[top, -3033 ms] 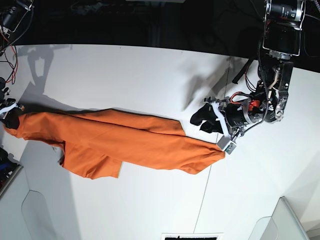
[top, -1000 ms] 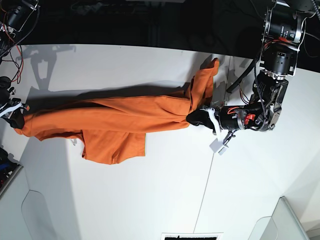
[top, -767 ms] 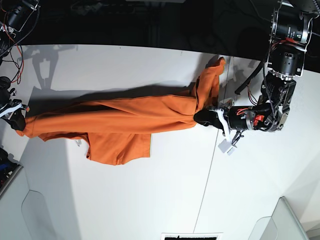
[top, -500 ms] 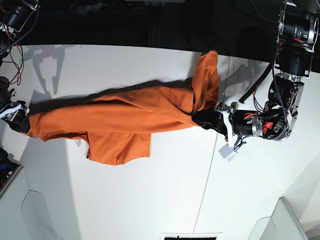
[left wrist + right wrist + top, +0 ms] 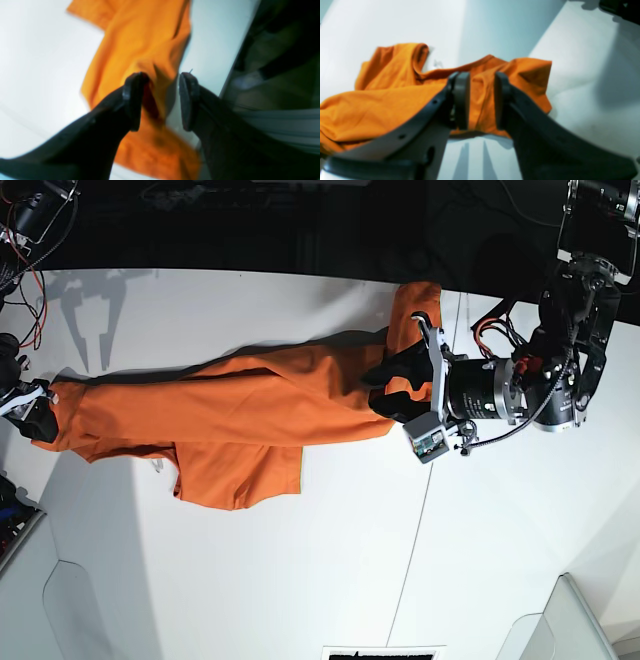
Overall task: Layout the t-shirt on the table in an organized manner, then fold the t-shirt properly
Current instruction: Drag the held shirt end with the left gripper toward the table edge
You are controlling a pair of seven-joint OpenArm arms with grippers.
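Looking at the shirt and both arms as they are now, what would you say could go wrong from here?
1. The t-shirt lies as a bunched, twisted strip with one part doubled under; folding it now would lock in creases.
2. The left gripper has open fingers well above a raised ridge of cloth; lowering and closing them may pinch several layers.
3. The shirt's end reaches the table far edge, so a tug could drag it off.

One t-shirt (image 5: 240,410), one table (image 5: 300,580), two arms (image 5: 510,390).

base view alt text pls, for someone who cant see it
An orange t-shirt lies stretched in a long band across a white table. The left gripper, jaws open, is at one end; the right gripper is at the other.
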